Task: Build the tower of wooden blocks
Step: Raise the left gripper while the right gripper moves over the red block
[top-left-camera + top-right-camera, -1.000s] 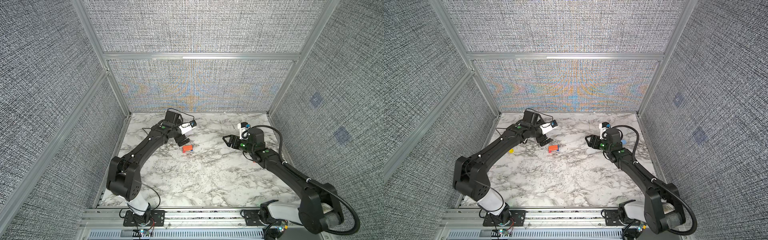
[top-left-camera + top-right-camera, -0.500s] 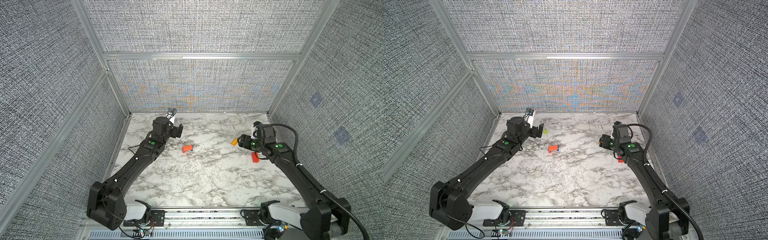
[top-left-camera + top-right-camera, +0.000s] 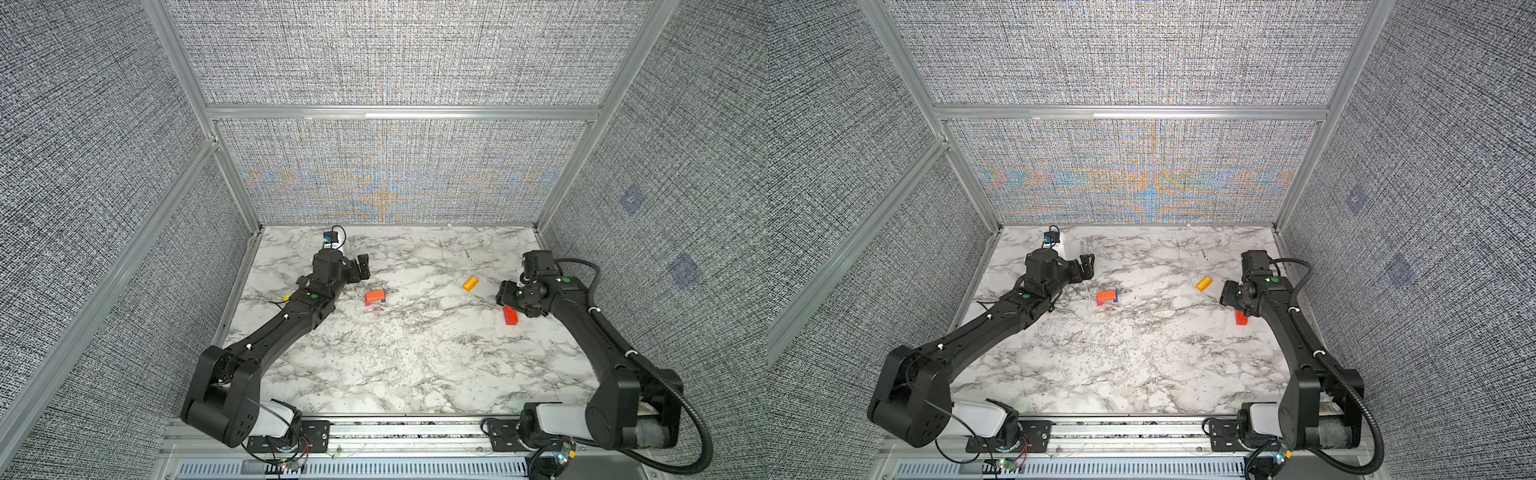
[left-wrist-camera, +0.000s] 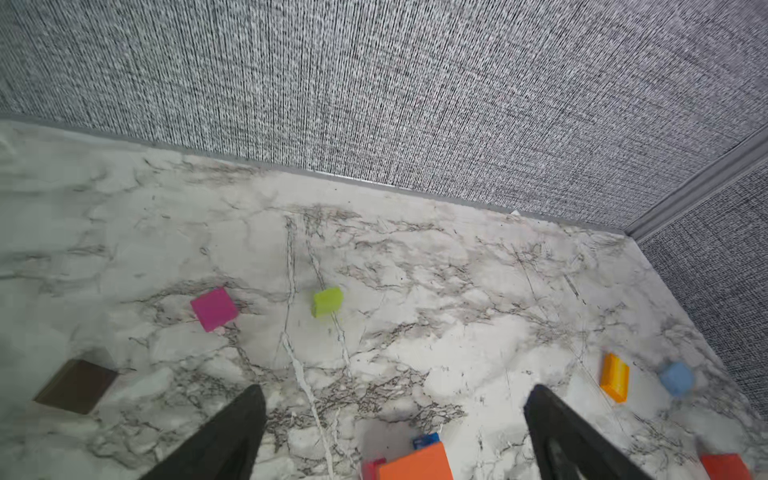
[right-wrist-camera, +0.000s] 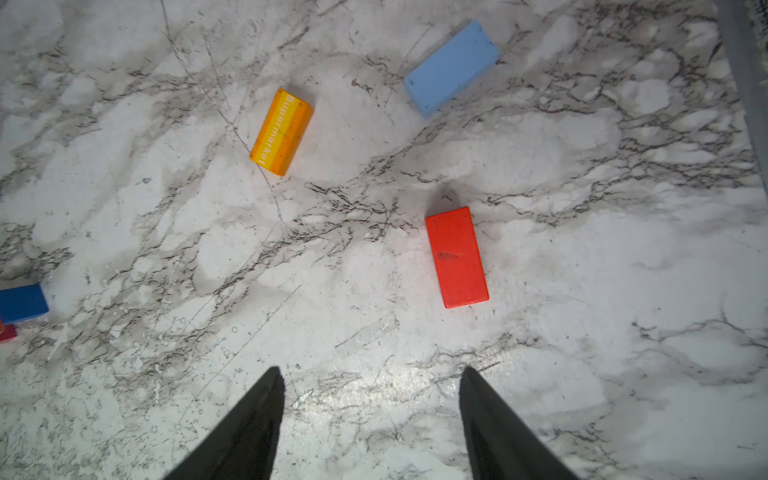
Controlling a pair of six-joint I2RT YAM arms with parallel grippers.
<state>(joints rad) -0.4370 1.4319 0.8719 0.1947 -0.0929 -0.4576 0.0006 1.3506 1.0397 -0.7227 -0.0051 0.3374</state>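
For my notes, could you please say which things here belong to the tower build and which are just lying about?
Job: tower base, yellow brick, red brick, light blue brick, magenta cube, lime cube, brown block.
Just there: marble table, wall panels.

Counter (image 5: 166, 208) is glossy marble-look, scuffed. Red block (image 5: 456, 257) matt painted, worn patch; walls (image 4: 415, 83) rough woven cloth. My right fingers (image 5: 249, 436) matt black.

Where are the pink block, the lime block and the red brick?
pink block (image 4: 214, 309): left wrist view, middle of its top face.
lime block (image 4: 327, 300): left wrist view, middle of its top face.
red brick (image 5: 456, 257): right wrist view, middle of its top face.
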